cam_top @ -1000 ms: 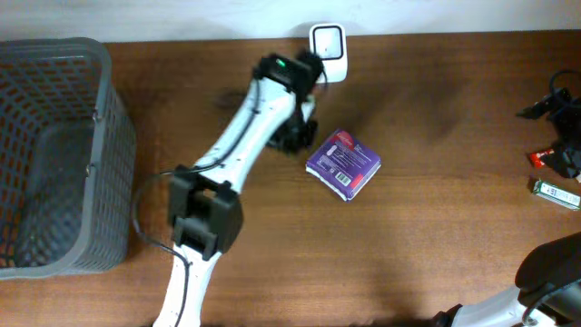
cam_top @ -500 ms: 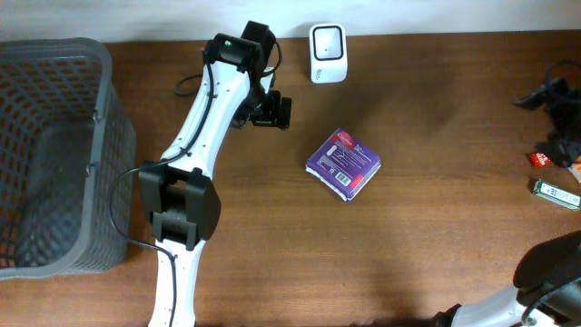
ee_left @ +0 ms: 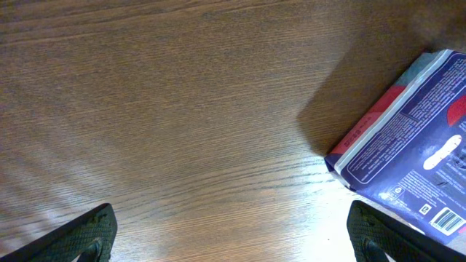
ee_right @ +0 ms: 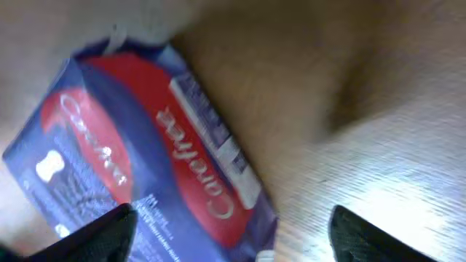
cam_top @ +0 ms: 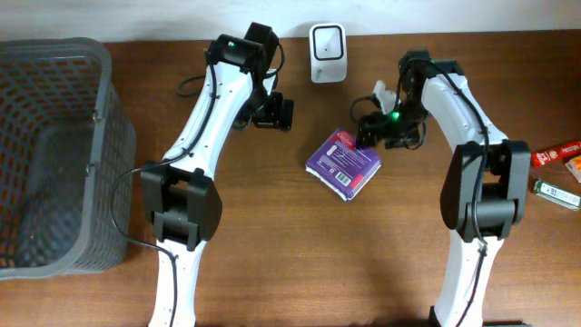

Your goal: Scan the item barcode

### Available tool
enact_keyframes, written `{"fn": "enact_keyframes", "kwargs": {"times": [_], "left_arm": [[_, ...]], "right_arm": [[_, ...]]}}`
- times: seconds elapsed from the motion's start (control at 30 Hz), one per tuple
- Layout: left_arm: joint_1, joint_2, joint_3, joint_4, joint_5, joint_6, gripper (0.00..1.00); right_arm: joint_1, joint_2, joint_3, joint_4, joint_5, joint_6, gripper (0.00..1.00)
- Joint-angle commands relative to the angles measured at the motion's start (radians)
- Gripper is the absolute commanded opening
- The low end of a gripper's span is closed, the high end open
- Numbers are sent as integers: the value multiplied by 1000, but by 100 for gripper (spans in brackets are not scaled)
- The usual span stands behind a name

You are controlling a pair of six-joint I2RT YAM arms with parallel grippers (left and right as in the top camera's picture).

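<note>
Now | your right jaws: newly arrived over purple packet, spread, empty | left jaws: released, packet to their right.

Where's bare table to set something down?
Free: in front of the purple packet, between left arm and right arm; between basket and left arm. Crowded: around packet and right gripper; small items at right edge.
</note>
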Motion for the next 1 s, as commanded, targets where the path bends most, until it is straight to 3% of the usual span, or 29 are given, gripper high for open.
{"fn": "enact_keyframes", "kwargs": {"times": [0.0, 0.1, 0.23, 0.33, 0.47, 0.6, 0.67, 0.73, 0.77, 0.8, 0.87, 0.93, 0.97], "left_arm": [[0, 8, -5, -3, -8, -6, 99], [0, 8, -5, -2, -8, -6, 99], [0, 8, -5, -2, -8, -6, 99], [0, 8, -5, 0, -8, -6, 99], [-2, 8, -5, -10, 1, -6, 99], [-9, 8, -5, -3, 1, -6, 99], [-9, 8, -5, -2, 3, -6, 99], [-9, 8, -5, -6, 139, 13, 100], [-9, 8, -5, 10, 298, 121, 86], [-13, 8, -5, 11, 325, 131, 66], [-18, 8, -5, 10, 323, 133, 47], [-24, 8, -5, 5, 328, 132, 16], [-33, 9, -5, 8, 328, 132, 8]], "right_arm": [[2, 9, -70, -2, -60, -103, 68], [2, 9, -98, -2, -60, -102, 36], [2, 8, -93, -34, -60, -98, 7], [2, 3, -19, -117, -59, -98, 4], [6, -13, 256, -366, -19, -78, 4], [44, -13, 365, -497, 592, 364, 4], [60, -13, 365, -497, 612, 469, 4], [89, -13, 365, -496, 527, 470, 4], [119, -13, 365, -497, 468, 468, 5], [138, -13, 365, -497, 453, 474, 13], [188, -12, 363, -497, 578, 551, 13], [237, -12, 363, -497, 614, 573, 12], [253, -12, 363, -496, 611, 573, 11]]}}
